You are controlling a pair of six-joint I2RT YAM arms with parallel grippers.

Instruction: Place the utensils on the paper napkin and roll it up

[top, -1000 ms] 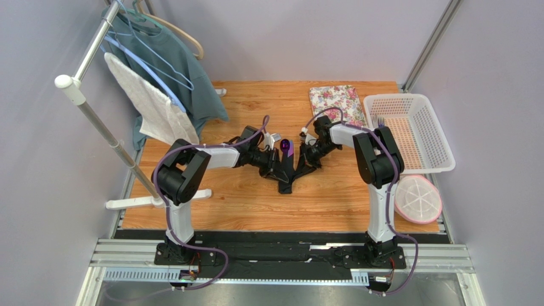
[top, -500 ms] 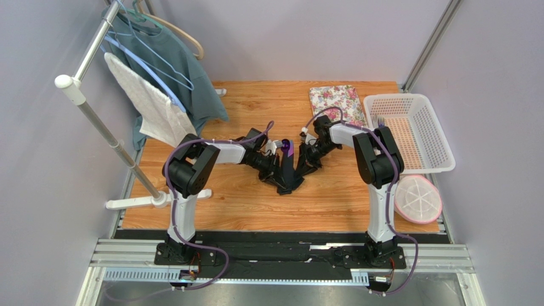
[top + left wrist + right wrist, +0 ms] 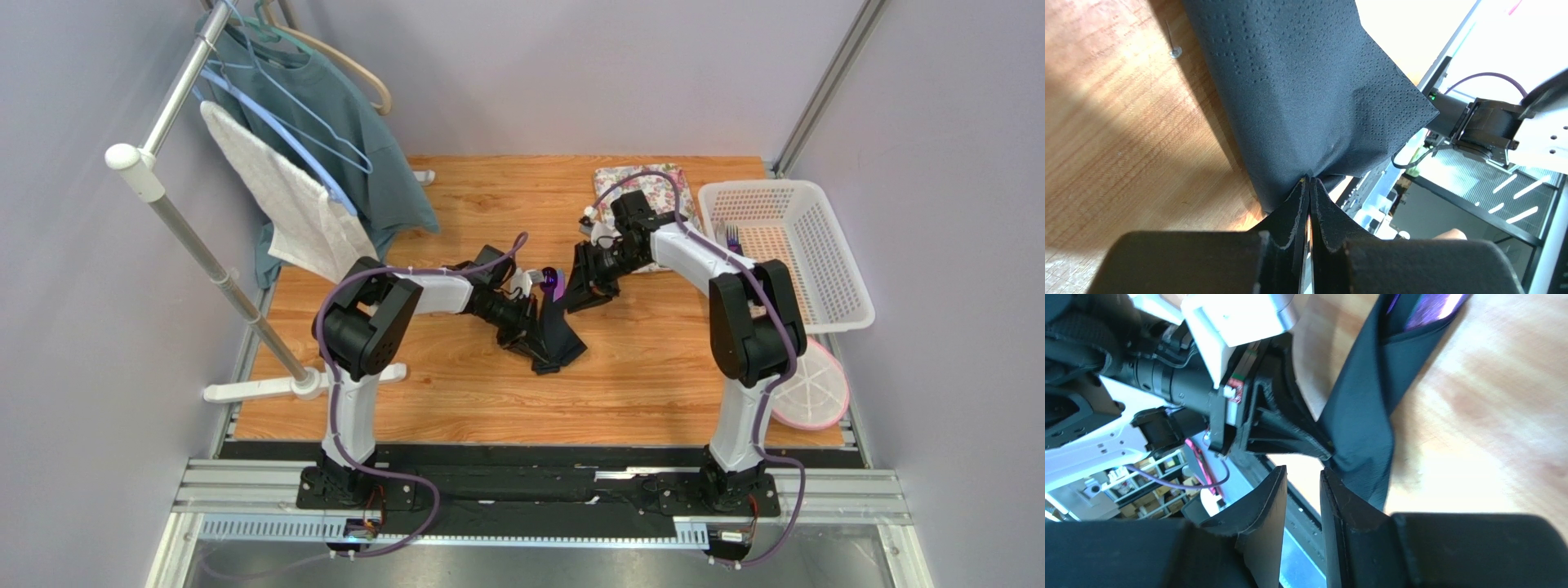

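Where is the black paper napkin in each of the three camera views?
Top external: the paper napkin is a small black shape near the middle of the table.
Left wrist: the paper napkin fills the upper middle and narrows downward.
Right wrist: the paper napkin is a dark strip from the upper right to the centre.
Shared landmark: the left tool, shut on the napkin.

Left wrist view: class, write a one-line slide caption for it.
Left gripper shut on one edge of the black paper napkin, above the wooden table.
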